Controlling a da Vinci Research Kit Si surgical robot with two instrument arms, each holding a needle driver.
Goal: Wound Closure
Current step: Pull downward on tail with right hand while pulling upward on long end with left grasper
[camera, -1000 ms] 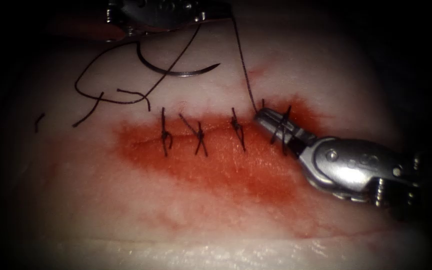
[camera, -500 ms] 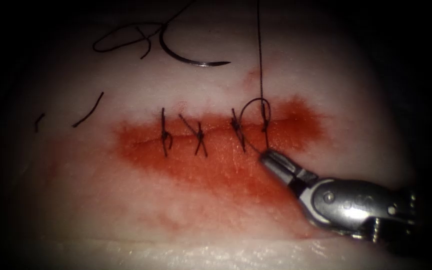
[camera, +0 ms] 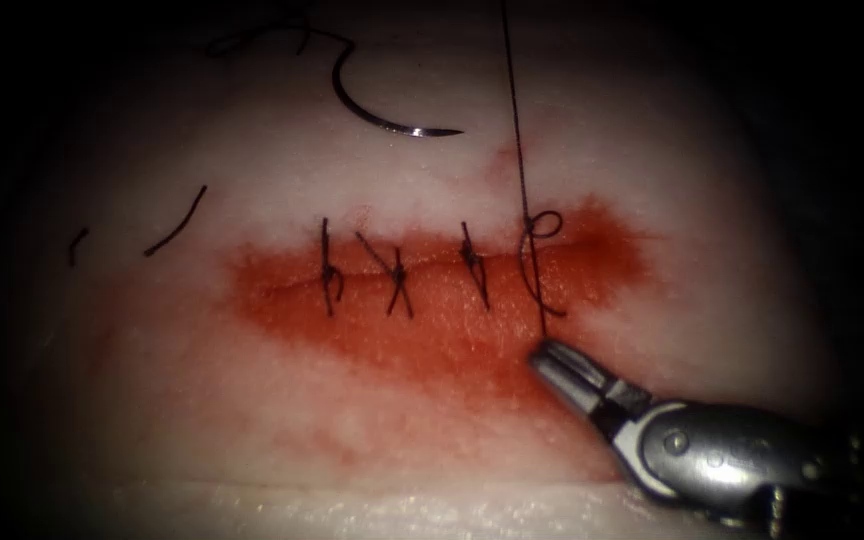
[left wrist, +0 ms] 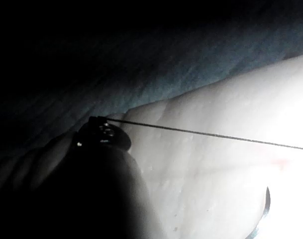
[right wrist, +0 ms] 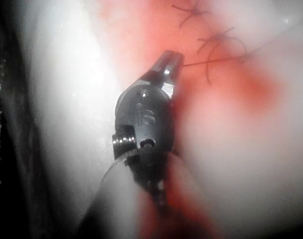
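Far to the left on the pale, moist tissue [camera: 202, 400] lie two short cut ends of thread [camera: 176, 222], dark and slightly curved, apart from each other and well left of the cut. Beyond them, toward the far side, the curved needle [camera: 384, 118] lies free on the tissue, a thin steel arc with its point toward the right; neither tool holds it and it is not in the tissue. A loose tangle of dark thread trails from its blunt end.

The cut [camera: 432, 280] runs left to right through a wet patch of red fluid [camera: 432, 330]. Three tied stitches [camera: 394, 282] cross it, each a small dark knot with short tails. Just right of them a fourth stitch carries a small loop [camera: 544, 224] on the far side of the cut. From it one strand of thread [camera: 513, 110] rises taut and straight to the far edge, and another runs near, down to the right tool.

In the left wrist view the left tool [left wrist: 102, 133] is a dark shape with the taut thread [left wrist: 216, 135] leading straight away from its tip; whether its fingers are spread or pressed together cannot be told.

The right tool [camera: 550, 357], smooth polished metal with a tapered tip, comes in from the near right. Its fingers [right wrist: 167, 65] are pressed together, pinching the thread's near end just on the near side of the cut.
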